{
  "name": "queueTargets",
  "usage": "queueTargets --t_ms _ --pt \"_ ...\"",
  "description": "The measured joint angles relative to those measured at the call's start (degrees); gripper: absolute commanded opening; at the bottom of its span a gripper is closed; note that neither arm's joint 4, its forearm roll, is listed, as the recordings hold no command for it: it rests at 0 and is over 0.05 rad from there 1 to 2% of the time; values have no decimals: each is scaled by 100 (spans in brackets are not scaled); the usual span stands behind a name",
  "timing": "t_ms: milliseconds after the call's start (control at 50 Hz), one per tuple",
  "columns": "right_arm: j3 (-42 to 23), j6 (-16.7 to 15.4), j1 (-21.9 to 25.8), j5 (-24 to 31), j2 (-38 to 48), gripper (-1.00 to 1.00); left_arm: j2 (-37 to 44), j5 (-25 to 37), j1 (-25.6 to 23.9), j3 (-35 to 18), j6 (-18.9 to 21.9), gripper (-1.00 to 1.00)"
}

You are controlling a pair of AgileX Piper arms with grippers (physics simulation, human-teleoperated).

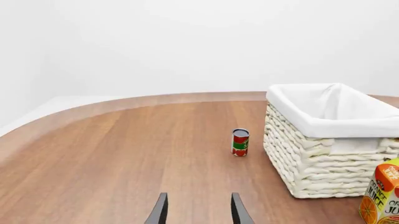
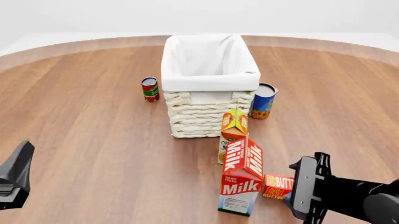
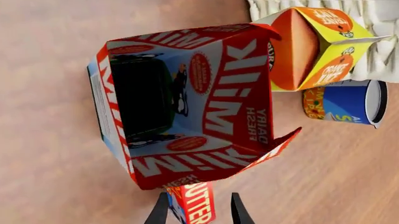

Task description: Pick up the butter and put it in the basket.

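Item 1, butter: small flat red-orange box w/ white "BUTTER" lettering (image 3: 194, 205), standing on the brown wood worktop (image 2: 93, 140). In right wrist view it sits between the two dark fingertips of the right claw (image 3: 198, 212); contact w/ the pads can't be confirmed. Front view shows the same box (image 2: 277, 185) just ahead of the claw body, touching or nearly touching the milk carton.

Item 2, right claw (image 2: 298, 189): jaws parted a little wider than the box, straddling it, nothing lifted yet. Judged: turned sideways so the fingers take the box's thin faces and stay clear of the carton.

Item 3, tall red-and-white "Milk" carton (image 2: 240, 177): directly beyond the right claw, v. close to the butter. Judged risk: fingers nudge or tip it on closing or lift.

Item 4, orange-yellow juice carton (image 2: 233, 128): farther beyond the claw, behind the milk, up against the basket wall.

Item 5, basket: large cream-white woven wicker box w/ white cloth liner (image 2: 209, 81), farthest ahead of the right claw, past both cartons. Judged: butter must be carried up and over them to reach it.

Item 6, blue-yellow tin (image 2: 263, 101): beside the basket, on the right claw's side.

Item 7, small red-green tin (image 1: 240, 142): ahead of the left claw, near the basket's other side.

Item 8, left claw (image 1: 198, 212): fingers apart, holding nothing, parked well away from the butter; judged idle for this step.
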Motion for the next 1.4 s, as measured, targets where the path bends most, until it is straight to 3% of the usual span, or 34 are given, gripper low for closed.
queueTargets --t_ms 60,180,280,300,460,800,1220,1400 --pt "27 53 39 -185 186 100 0 0 0 0 0 100" --pt "146 534 159 -308 299 100 0 0 0 0 0 100" --pt "221 614 181 -444 321 100 0 0 0 0 0 100" --pt "234 620 179 -472 321 -100 0 0 0 0 0 100" --pt "288 805 152 -704 369 -100 0 0 0 0 0 100" --pt "256 330 188 -547 220 -100 0 0 0 0 0 100" --pt "218 -10 -85 603 -961 -100 0 0 0 0 0 100" --pt "-27 -246 -312 1796 -2182 -100 0 0 0 0 0 100"
